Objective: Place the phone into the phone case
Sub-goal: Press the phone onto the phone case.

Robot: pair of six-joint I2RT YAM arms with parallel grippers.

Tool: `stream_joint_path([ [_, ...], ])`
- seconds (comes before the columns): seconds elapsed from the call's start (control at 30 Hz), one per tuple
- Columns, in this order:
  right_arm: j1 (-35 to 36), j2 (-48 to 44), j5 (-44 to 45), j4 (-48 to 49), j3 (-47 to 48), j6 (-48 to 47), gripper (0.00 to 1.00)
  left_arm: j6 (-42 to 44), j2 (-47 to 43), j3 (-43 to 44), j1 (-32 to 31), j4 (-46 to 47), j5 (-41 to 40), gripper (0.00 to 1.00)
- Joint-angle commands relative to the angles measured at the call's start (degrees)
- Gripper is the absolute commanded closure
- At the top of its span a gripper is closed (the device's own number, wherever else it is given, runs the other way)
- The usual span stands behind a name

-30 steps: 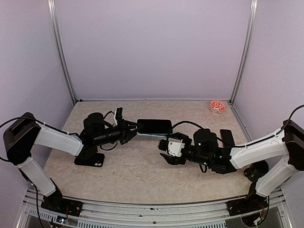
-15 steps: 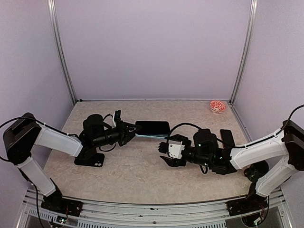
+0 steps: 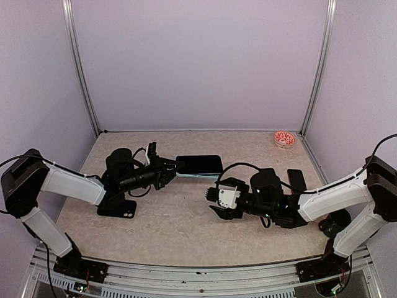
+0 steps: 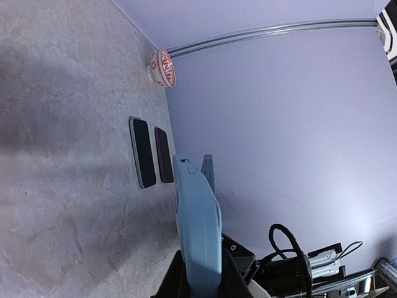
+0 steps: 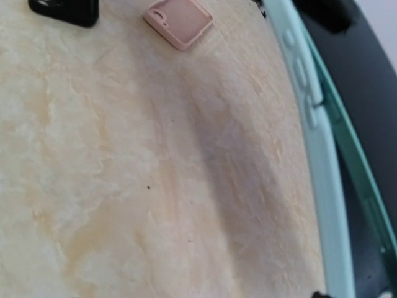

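Left gripper (image 3: 173,168) pinches the pale blue rubber phone case (image 4: 198,230); right gripper (image 3: 213,201) fingers: cannot tell. Beyond lie two dark flat slabs (image 4: 144,152) and a red-patterned bowl (image 4: 162,67).

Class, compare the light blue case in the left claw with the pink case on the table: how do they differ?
The light blue case is gripped by the left claw and held off the table; the pink case lies flat on the table, untouched. The light blue case is pale blue, the pink case salmon. Both are phone cases with rounded corners.
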Motion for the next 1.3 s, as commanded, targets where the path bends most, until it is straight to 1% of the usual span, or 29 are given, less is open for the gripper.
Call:
stream_joint_path([
  [0.0, -0.46, -0.07, 1.14, 1.22, 0.99, -0.15, 0.23, -0.31, -2.49, 0.79, -0.53, 3.71, 0.00, 1.00],
  [0.23, -1.15, -2.27, -1.24, 1.20, 0.37, 0.09, 0.23, 0.08, -2.96, 1.18, -0.83, 1.30, -0.71, 1.00],
  [0.4, -1.48, -3.59, -3.11, 0.86, -0.12, 0.31, 0.23, 2.03, -3.85, 2.14, -1.32, -3.37, -2.49, 1.00],
  [0.67, -1.96, -2.05, -3.74, -0.26, 0.72, 0.48, 0.24, 1.32, -3.84, 2.82, -1.75, -2.73, -2.03, 1.00],
  [0.8, -1.95, -2.81, -4.71, -0.24, 0.01, 1.30, 0.24, 1.10, -3.84, 2.69, -1.70, -2.27, -2.03, 1.00],
  [0.9, -1.97, -3.56, -7.51, -0.23, -0.82, 1.55, 0.24, 1.05, -4.01, 2.47, -1.67, -2.19, -2.20, 1.00],
  [1.27, -2.22, -1.08, -5.24, -0.91, -0.02, 1.69, 0.24, 0.31, -4.25, 2.48, -1.93, -1.31, -1.73, 1.00],
])
